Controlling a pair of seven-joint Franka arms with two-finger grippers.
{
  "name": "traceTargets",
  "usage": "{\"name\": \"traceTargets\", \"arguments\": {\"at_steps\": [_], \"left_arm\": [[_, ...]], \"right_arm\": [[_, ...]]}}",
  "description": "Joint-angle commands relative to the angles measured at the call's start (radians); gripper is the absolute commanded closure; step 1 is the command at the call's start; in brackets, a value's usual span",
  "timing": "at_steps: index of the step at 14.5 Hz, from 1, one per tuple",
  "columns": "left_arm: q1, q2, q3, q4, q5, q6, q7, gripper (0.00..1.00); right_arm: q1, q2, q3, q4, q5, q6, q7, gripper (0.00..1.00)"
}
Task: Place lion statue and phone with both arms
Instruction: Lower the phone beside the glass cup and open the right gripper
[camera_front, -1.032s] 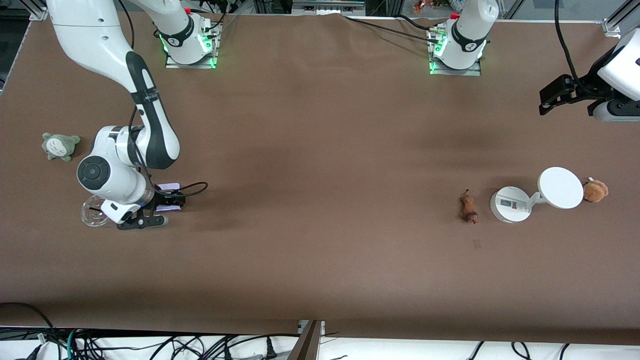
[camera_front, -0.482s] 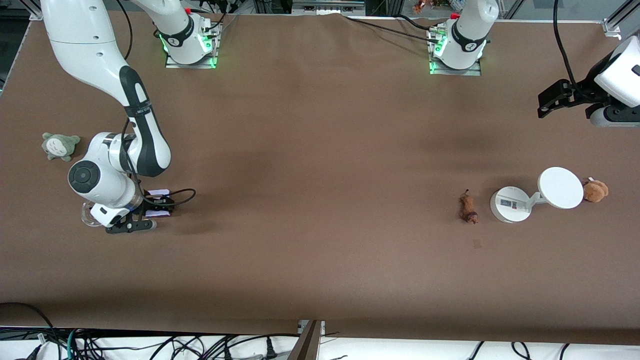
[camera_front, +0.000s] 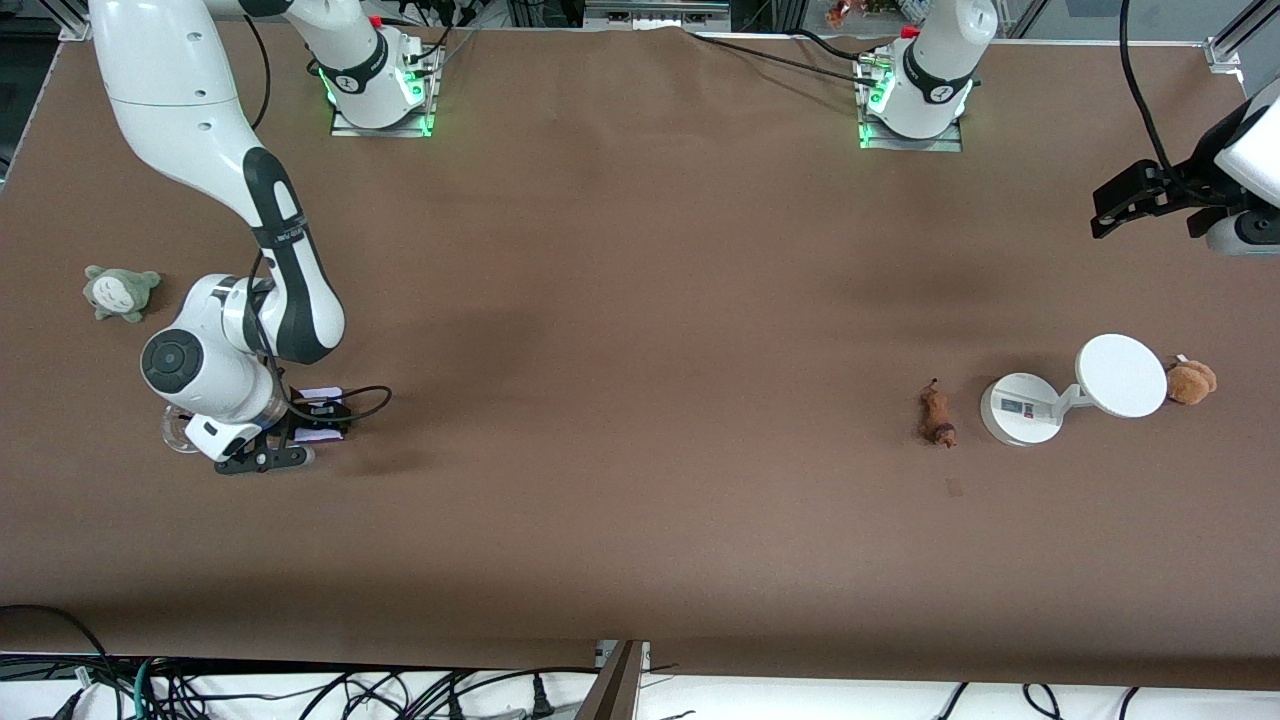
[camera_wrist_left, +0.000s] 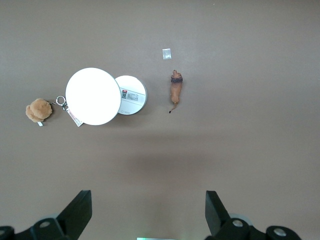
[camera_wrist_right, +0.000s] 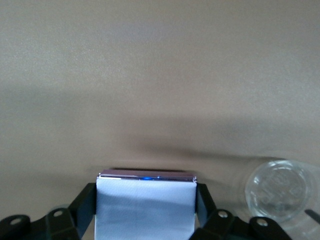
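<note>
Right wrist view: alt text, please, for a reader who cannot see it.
The right tool is shut on the lavender-white phone, held edge-on above the brown table. A clear round dish sits on the table beside it.

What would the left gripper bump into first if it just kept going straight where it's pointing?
Probably only bare table. The open left gripper points down at brown cloth; the lion statue and white stand lie off its line.

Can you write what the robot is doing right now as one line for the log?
right gripper: shut on phone, beside clear dish | left gripper: open, waiting above table | lion statue: on table beside white stand
</note>
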Motion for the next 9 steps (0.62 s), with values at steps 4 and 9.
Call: {"name": "traceTargets", "arguments": {"at_steps": [4,9], "left_arm": [[0.013,0.029,0.003,0.031,-0.006,-0.007,-0.008,0.0],[0.021,0.031,0.001,0.031,-0.009,-0.006,-0.011,0.0]], "right_arm": [[-0.012,0.032,0.01,0.058,0.027,0.002,-0.033,1.0],[-0.012,0.072,0.01,0.11,0.027,0.004,-0.033,1.0]]}}
